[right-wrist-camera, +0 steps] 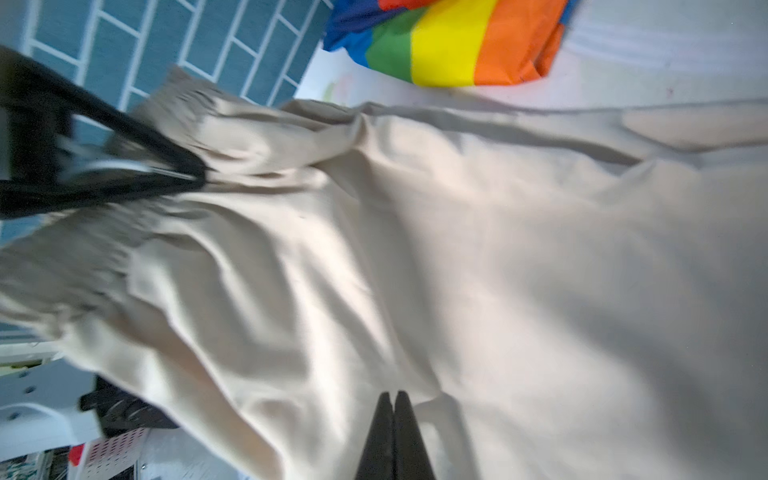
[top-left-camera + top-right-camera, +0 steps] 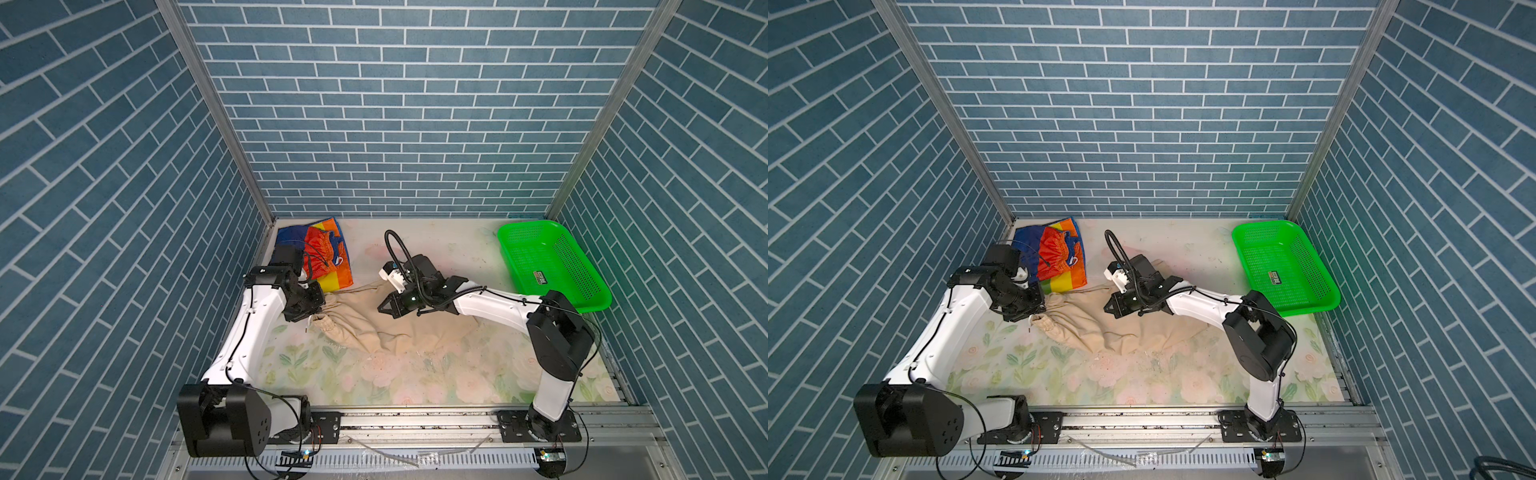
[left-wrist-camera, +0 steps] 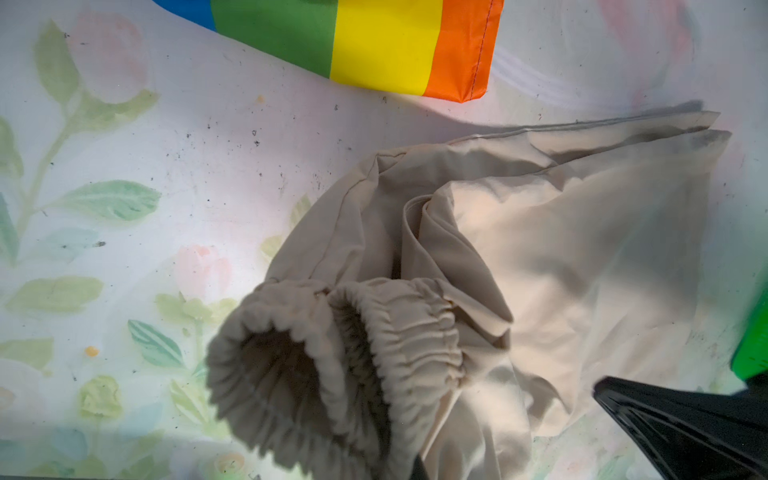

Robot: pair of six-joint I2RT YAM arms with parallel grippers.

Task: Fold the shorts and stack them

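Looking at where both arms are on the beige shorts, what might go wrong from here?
The left fingers pinch only a bunched bit of waistband on the beige shorts, so it may slip or pull crooked. The right fingers are shut at the cloth, but a hold is not clear. The rainbow shorts lie close by; dragging might disturb them.

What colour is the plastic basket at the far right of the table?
The basket is bright green; it shows best in both top views.

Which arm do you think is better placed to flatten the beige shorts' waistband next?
Left: the left gripper grips the gathered waistband, while the right gripper hangs shut over the middle of the beige shorts.
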